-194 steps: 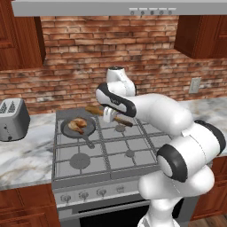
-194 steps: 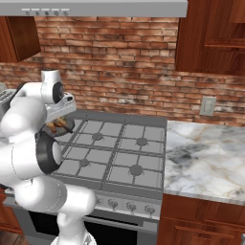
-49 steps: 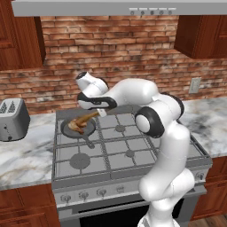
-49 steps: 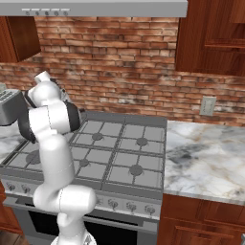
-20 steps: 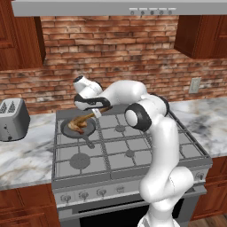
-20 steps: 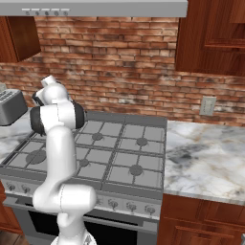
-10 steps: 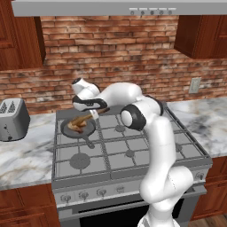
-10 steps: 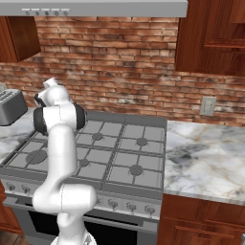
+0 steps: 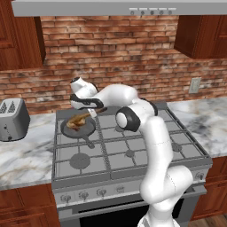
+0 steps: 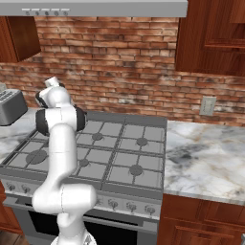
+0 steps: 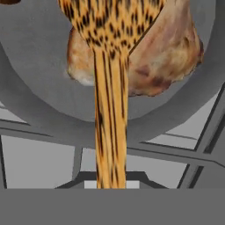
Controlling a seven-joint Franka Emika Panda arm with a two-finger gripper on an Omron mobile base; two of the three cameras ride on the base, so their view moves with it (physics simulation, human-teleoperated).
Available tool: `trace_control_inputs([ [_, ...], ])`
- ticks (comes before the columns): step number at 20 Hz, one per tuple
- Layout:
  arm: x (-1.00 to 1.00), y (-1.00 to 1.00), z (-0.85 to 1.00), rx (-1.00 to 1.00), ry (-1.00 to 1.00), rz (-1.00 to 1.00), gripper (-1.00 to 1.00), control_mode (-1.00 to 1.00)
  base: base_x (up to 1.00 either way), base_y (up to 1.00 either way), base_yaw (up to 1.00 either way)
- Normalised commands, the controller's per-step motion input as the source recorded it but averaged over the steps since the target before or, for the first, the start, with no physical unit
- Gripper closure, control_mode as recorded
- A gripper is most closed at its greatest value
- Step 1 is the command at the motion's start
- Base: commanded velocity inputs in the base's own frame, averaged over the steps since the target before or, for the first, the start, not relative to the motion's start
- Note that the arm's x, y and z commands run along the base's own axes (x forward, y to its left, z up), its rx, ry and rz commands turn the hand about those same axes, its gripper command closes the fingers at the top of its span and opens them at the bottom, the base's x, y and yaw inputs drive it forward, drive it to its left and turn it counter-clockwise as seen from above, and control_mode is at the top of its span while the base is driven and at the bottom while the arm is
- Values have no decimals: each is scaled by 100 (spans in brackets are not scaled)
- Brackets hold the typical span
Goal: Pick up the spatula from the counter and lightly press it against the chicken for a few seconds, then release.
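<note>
1. Here the gripper is clamped on the handle of the spatula, jaws drawn together around it, over the far left of the stove.
2. The spatula's spotted blade reaches out from the hand and lies over the chicken. The chicken sits in the pan on the far left burner. Blade and meat look to be touching, though I cannot be certain.
3. The step in hand, I judge, is the press. To do it well, bear down only gently, straight onto the meat with the blade flat, so the chicken doesn't slide across the pan or the pan shift on the grate. Hold steady for the few seconds, then lift off before opening the jaws.
4. Count: one spatula, one piece of chicken, one pan, one stove, and one toaster on the counter to the left.
</note>
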Motion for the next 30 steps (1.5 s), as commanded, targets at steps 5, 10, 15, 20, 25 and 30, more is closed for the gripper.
trace_control_inputs([
  [5,10,1,-11,0,5,0,100,-100,0,0,0],
  [10,0,0,-19,0,9,0,100,-100,0,0,0],
  [15,0,0,-24,0,10,0,100,-100,0,0,0],
  [20,-1,0,-14,-2,6,0,100,-100,0,0,0],
  [25,-1,0,0,-6,1,0,100,-100,0,0,0],
  [30,0,0,0,-5,0,0,100,-100,0,0,0],
])
